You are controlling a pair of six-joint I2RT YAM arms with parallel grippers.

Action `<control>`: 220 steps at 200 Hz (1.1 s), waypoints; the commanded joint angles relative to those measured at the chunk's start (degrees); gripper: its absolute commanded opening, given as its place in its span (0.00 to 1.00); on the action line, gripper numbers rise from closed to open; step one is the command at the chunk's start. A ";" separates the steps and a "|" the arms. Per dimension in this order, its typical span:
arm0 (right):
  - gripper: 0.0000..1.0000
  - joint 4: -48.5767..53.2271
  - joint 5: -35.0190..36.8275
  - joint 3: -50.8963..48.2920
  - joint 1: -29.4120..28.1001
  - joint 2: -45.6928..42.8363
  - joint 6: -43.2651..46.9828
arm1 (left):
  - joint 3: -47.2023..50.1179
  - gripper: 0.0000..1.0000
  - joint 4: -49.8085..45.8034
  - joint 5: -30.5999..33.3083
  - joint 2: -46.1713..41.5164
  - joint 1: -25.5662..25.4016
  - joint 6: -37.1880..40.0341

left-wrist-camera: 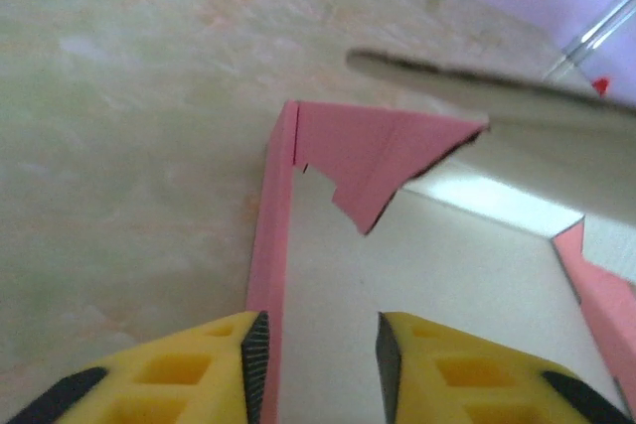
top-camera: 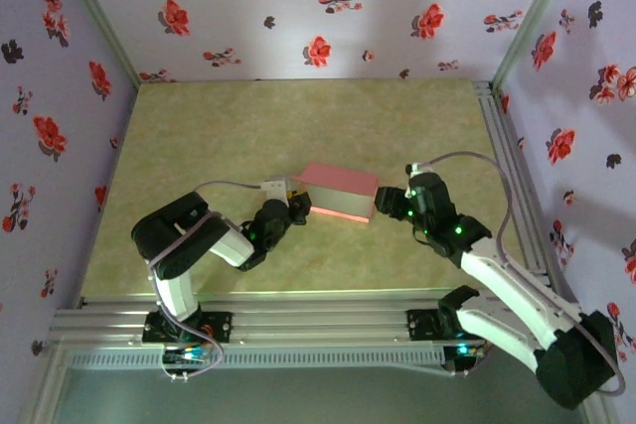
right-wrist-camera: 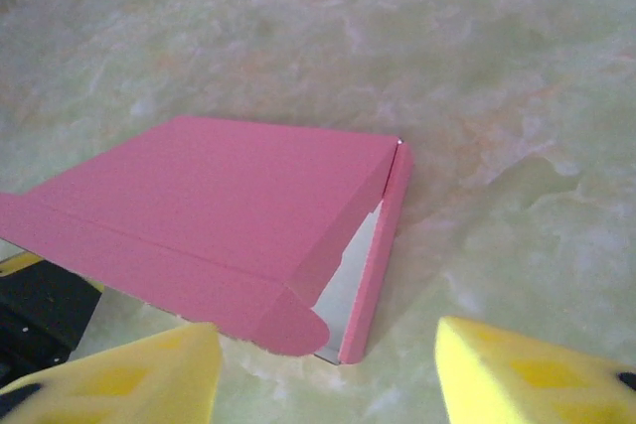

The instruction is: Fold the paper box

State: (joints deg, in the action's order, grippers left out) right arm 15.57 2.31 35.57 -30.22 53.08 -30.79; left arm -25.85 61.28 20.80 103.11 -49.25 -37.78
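The paper box (top-camera: 338, 192) is judged mostly formed; its lid is not yet tucked. The left tool (left-wrist-camera: 318, 345) is spread astride a wall, the right tool (right-wrist-camera: 328, 350) spread and empty.

Left wrist: I found the paper box (left-wrist-camera: 368, 161) cropped at right beneath a blurred grey strip (left-wrist-camera: 447, 74). Right wrist: it was cropped at left.

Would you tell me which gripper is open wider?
The right gripper: its fingers stand far apart before a corner of the paper box, while those of the left gripper sit closer together by a pink wall.
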 commanded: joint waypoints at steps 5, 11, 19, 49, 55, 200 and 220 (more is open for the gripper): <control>0.51 0.74 -5.71 5.59 0.69 5.25 -0.57 | 2.95 0.45 -4.32 0.02 -4.50 -0.40 0.65; 0.50 0.12 -6.09 6.35 0.69 6.48 -0.39 | 3.80 0.47 -5.45 0.10 -5.63 -0.45 0.55; 0.49 -0.54 -6.32 7.29 0.76 7.94 -0.24 | 4.66 0.48 -7.45 0.31 -7.37 -0.40 0.34; 0.43 0.05 -6.92 11.39 1.12 14.58 0.92 | 5.78 0.49 -20.14 -0.04 -15.17 -0.39 -1.34; 0.42 0.57 -7.23 12.14 1.13 15.85 1.13 | 5.57 0.49 -23.33 -0.21 -16.93 -0.35 -1.63; 0.24 4.14 -9.56 8.48 -0.46 26.77 4.53 | -22.92 0.46 -67.71 -33.59 -33.88 20.15 4.35; 0.24 4.16 -9.16 8.51 -0.87 27.89 4.68 | -26.06 0.46 -65.27 -39.79 -28.38 20.08 3.44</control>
State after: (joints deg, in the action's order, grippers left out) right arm 17.98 -8.60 44.71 -30.39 79.68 -27.55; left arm -48.64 -3.44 -7.84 69.41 -29.43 -35.92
